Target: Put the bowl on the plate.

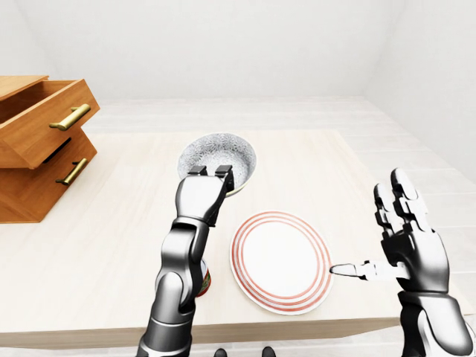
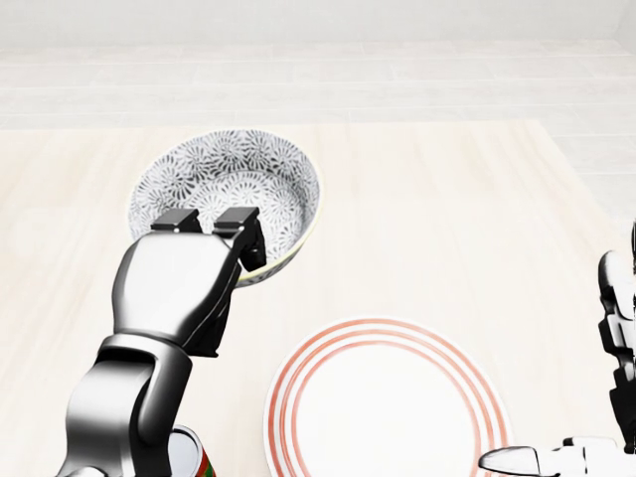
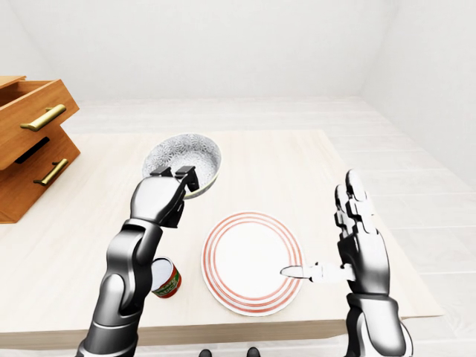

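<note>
Bowl [image 2: 234, 179] rim pinched by left hand [image 2: 204, 243]; right hand [image 1: 405, 238] spread open beside plate [image 1: 281, 260].

Bright, even, shadowless simulator light in all three views.

The pale wooden worktop [image 1: 97, 245] and white walls read washed-out, with only faint soft shading under the red-ringed white plate [image 1: 281, 262] and the grey flower-patterned bowl [image 2: 234, 194]. Soft highlights sit on the glossy black left hand [image 2: 184, 283] and the silver right hand [image 1: 409, 238]. Everything is sharp from edge to edge, with no blur, glare or visible lens bending; the head view crops closer.
</note>
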Robot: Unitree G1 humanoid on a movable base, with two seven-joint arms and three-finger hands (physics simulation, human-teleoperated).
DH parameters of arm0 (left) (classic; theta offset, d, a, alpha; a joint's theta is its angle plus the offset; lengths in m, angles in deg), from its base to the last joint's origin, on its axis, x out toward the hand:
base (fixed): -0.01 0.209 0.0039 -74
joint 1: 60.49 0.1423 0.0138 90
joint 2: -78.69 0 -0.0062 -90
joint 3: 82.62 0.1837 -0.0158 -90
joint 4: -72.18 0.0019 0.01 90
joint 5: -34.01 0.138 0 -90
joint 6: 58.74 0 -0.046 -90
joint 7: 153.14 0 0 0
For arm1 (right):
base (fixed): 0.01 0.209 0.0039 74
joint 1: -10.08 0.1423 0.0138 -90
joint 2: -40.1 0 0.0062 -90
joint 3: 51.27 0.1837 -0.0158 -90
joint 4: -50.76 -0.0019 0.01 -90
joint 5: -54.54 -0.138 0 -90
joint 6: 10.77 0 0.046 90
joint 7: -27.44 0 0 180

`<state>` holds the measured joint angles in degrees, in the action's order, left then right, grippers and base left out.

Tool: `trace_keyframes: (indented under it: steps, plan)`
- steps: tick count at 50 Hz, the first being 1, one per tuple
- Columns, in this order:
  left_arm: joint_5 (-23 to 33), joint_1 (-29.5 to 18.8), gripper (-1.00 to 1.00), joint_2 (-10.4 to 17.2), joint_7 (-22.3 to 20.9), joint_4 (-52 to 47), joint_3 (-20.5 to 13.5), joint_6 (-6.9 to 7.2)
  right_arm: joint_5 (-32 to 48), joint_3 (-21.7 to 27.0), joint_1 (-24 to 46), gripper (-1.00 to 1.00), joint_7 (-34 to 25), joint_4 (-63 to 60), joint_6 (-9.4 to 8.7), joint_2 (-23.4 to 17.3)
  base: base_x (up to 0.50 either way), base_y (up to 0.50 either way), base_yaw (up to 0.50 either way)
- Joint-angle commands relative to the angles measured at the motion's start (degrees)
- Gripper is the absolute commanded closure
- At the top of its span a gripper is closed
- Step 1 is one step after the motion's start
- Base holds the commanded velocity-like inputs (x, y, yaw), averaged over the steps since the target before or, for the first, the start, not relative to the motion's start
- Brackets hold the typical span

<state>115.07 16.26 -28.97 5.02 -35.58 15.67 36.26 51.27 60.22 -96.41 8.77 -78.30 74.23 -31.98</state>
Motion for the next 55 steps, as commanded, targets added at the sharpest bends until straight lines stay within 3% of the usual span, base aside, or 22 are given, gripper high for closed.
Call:
trace_keyframes:
  steps: [1,8,20,34,40,55]
  plan:
    - [0.0,0.3,1.00,-1.3,2.3,-0.6,1.9,0.00,-0.4,3.1,-0.9,-1.00,-2.4,-3.1,0.00,1.6,0.00,0.00,0.00]
    - [0.0,1.4,1.00,-2.2,2.8,-2.3,3.1,0.00,-0.9,4.6,-0.4,-1.00,-3.1,-3.0,0.00,1.9,0.00,0.00,0.00]
    - [-0.4,3.0,1.00,-3.4,8.6,2.3,5.6,0.00,-0.3,4.8,-0.8,-1.00,-4.4,-1.8,0.00,2.6,0.00,0.00,0.00]
    - [-1.3,5.6,1.00,-4.7,11.2,1.9,9.0,0.00,0.2,3.9,0.5,-1.00,-3.9,2.7,0.00,1.7,0.00,0.00,0.00]
    - [-0.3,8.5,1.00,-4.9,11.6,-0.4,11.8,0.00,1.1,3.1,2.0,-1.00,-3.0,6.4,0.00,0.5,0.00,0.00,0.00]
    - [1.7,12.5,1.00,-4.4,18.0,1.6,16.9,0.00,-0.7,3.6,2.3,-1.00,-2.6,7.6,0.00,-0.9,0.00,0.00,0.00]
